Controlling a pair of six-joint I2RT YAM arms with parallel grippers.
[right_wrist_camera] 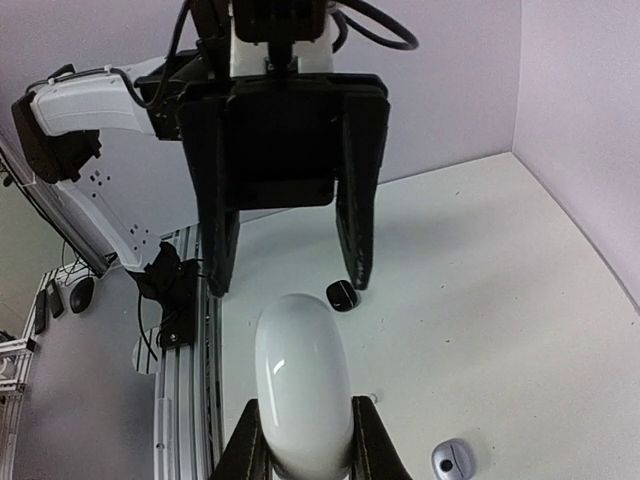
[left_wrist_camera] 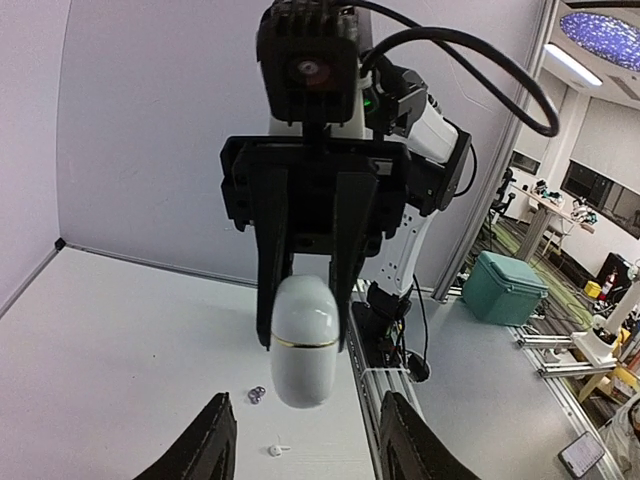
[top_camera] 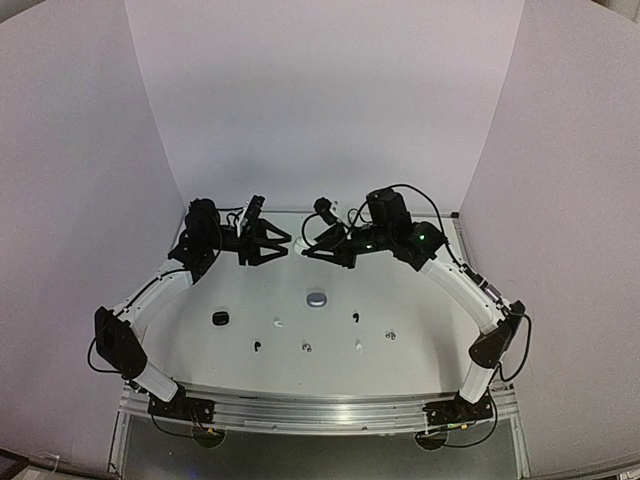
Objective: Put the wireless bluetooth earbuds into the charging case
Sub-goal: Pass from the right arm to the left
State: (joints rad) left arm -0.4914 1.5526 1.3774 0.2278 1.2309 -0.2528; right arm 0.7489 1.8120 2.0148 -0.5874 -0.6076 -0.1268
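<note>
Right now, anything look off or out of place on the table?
Nothing damaged. One oddity: the white case is up in the air, pinched in the right gripper, apparently shut, while the earbuds lie scattered loose on the table. The left gripper faces it, open and empty.

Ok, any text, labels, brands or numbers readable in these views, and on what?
No readable text in any view.
white case in the right gripper: no marking shows.
green bin in the background: anything on it is too small to read.
</note>
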